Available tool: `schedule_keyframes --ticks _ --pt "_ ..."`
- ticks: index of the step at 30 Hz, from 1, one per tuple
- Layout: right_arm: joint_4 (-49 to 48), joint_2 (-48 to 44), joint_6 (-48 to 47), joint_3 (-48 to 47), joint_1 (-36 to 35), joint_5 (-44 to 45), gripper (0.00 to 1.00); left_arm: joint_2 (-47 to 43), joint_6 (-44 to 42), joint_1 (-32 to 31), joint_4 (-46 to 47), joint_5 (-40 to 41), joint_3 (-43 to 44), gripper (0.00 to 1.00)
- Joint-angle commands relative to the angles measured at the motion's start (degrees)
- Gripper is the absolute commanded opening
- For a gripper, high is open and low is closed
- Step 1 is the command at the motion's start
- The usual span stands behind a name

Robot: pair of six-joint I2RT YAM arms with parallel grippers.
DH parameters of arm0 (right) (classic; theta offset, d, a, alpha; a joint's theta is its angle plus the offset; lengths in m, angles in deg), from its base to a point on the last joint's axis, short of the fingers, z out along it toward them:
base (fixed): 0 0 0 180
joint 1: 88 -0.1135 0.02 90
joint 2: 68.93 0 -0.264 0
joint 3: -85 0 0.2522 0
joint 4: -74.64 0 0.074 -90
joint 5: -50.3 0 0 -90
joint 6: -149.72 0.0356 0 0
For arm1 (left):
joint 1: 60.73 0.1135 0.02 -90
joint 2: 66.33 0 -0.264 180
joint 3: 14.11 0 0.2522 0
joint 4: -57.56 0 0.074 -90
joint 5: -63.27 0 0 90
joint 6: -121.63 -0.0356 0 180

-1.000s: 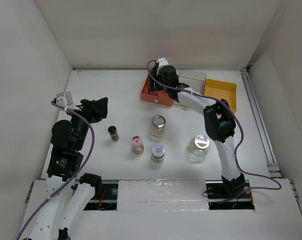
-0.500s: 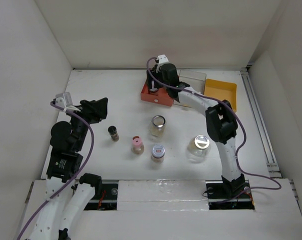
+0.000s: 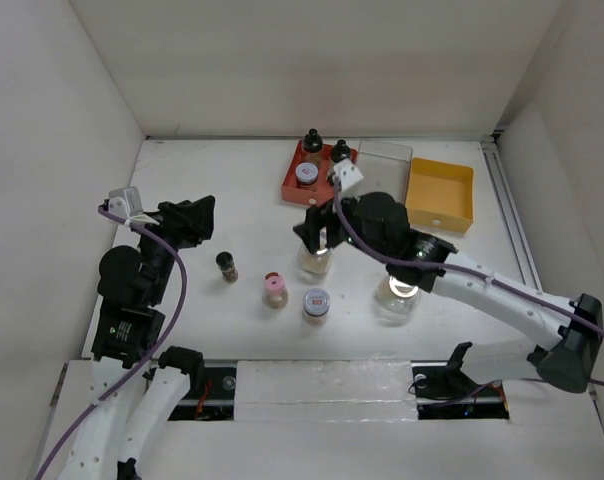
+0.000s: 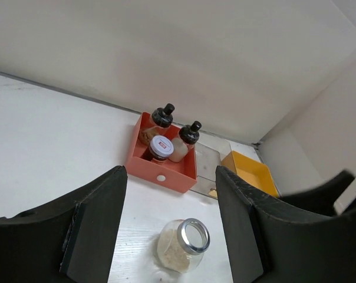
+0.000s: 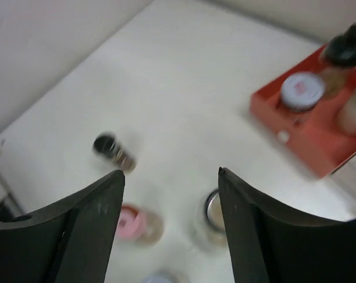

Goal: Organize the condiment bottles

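Left tool: the left gripper (image 3: 204, 219) is hovering above the left part of the white table (image 3: 202, 165). Its black fingers are standing apart and gripping nothing.
Right tool: the right gripper (image 5: 170, 173) is reaching across the middle of the table and hanging over the open clear glass jar with a metal rim (image 4: 181, 245). Its fingers are spread, with nothing sitting between them.
Right wrist view: it is coming through blurred, so small details there are not readable.
Red tray: the red rectangular plastic tray (image 4: 145, 168) is sitting at the far middle of the table and holding three containers.
Tray, far side: the black-capped bottle with brownish contents (image 4: 160, 122) and the black-capped bottle with pale contents (image 4: 185, 141) are standing upright side by side.
Tray, near side: the grey-lidded spice jar in the tray (image 3: 307, 173) is standing just in front of the two bottles.
Loose, left: the dark slim shaker (image 3: 226, 265) is standing alone on the table, nearest the left gripper.
Loose, centre: the pink-capped small bottle (image 3: 274, 289) and the second grey-lidded spice jar (image 3: 316, 303) are standing near each other without touching, on the near side of the open jar.
Loose, right: the lidded clear glass jar (image 3: 393, 300) is standing to the right of the second spice jar, with the right arm crossing above its far edge.
Other trays: the clear plastic tray (image 3: 387, 152) is lying just right of the red one, and the orange rectangular tray (image 3: 440, 172) is lying to its right.
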Motion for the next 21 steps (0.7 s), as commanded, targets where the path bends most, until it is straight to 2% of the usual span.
schedule_keyframes --ticks 1,3,6,9,16,21 --pt "15.0 -3.7 3.6 7.0 -5.0 0.8 0.79 -0.4 -0.3 0.1 2.2 0.1 1.7 0.57" --pt "19.5 -5.2 4.2 8.7 -9.5 -1.6 0.88 0.2 -0.3 0.1 2.2 0.1 1.7 0.57" --pt "22.8 -4.5 5.6 10.8 -13.7 -0.7 0.99 0.2 -0.3 0.1 1.7 0.1 1.7 0.57" --pt "26.8 -1.3 7.1 11.9 -16.8 4.2 0.99 0.2 -0.3 0.1 1.7 0.1 1.7 0.57" --pt "21.5 3.9 8.2 13.7 -17.4 7.8 0.99 0.8 -0.3 0.1 1.7 -0.4 1.7 0.57" --pt "16.1 7.8 8.2 14.3 -16.8 6.6 0.99 0.8 -0.3 0.1 1.7 -0.4 1.7 0.57"
